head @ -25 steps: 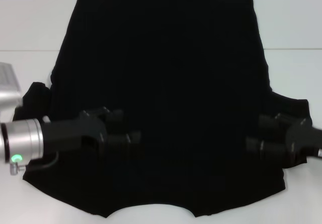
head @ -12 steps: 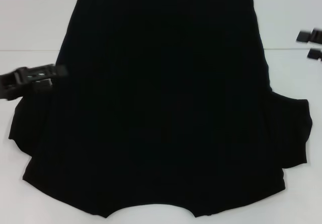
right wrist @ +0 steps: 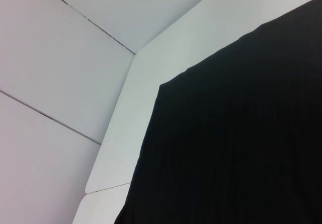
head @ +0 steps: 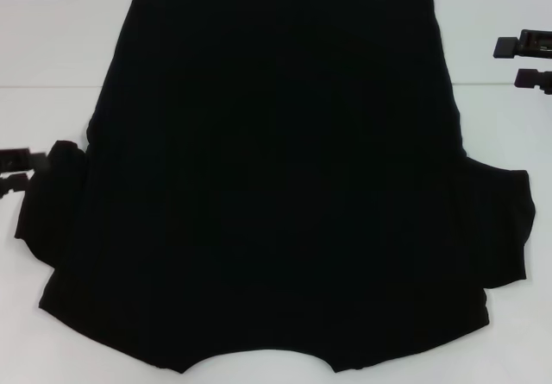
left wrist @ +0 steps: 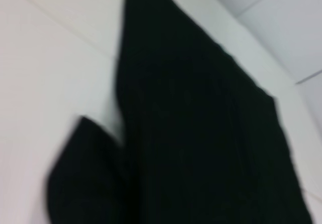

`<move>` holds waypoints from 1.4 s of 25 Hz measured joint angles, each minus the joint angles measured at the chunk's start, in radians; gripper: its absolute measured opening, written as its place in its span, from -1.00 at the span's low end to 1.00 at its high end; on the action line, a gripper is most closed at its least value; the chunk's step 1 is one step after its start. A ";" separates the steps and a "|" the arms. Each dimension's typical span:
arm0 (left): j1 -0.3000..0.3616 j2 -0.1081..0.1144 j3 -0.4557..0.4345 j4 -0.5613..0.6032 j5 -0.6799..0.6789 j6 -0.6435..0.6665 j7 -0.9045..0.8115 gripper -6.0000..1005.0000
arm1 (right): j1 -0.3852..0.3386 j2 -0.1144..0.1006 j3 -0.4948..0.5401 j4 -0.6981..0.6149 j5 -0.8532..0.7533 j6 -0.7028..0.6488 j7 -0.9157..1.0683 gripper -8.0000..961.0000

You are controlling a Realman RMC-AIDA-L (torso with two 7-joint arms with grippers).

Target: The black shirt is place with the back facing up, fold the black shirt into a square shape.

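With the black shirt (head: 276,177) flat on the desk (head: 52,47), left hand (head: 13,170) and right hand (head: 528,60), both open and empty, stand off its sides; next, grasp the sleeve edges for the first fold.

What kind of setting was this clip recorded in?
Probably a lab or test bench: a bare white table holds only the black shirt, with the left gripper and right gripper at its edges.

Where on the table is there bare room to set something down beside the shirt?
Bare white table lies left of the black shirt, far of the left hand, and right of it between the right hand and the sleeve. The middle is fully covered by shirt.
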 joint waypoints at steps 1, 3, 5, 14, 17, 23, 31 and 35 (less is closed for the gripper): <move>0.000 -0.001 0.004 -0.002 0.020 -0.020 0.000 0.41 | 0.000 0.000 0.000 0.000 0.000 0.000 0.001 0.84; -0.001 -0.004 0.013 -0.011 0.058 -0.058 0.000 0.26 | 0.000 -0.001 -0.001 0.000 0.000 0.000 0.001 0.84; -0.003 -0.004 0.018 -0.024 0.084 -0.084 0.001 0.12 | -0.004 -0.002 -0.001 0.000 0.000 0.000 0.002 0.84; -0.005 -0.004 0.020 -0.053 0.124 -0.150 0.007 -0.22 | -0.009 -0.003 -0.001 0.005 0.000 -0.002 0.003 0.84; -0.001 -0.007 0.022 -0.059 0.143 -0.188 0.007 -0.23 | -0.010 -0.003 -0.001 0.006 0.000 -0.002 0.003 0.84; -0.007 -0.009 0.022 -0.107 0.174 -0.238 0.007 -0.23 | -0.010 -0.003 -0.001 0.009 0.000 -0.001 0.004 0.84; -0.013 -0.014 0.077 -0.135 0.175 -0.267 0.000 -0.24 | -0.011 -0.003 -0.001 0.010 0.000 -0.001 0.005 0.84; -0.018 -0.016 0.101 -0.132 0.171 -0.254 -0.005 -0.24 | -0.011 -0.003 0.000 0.010 0.000 -0.001 0.005 0.84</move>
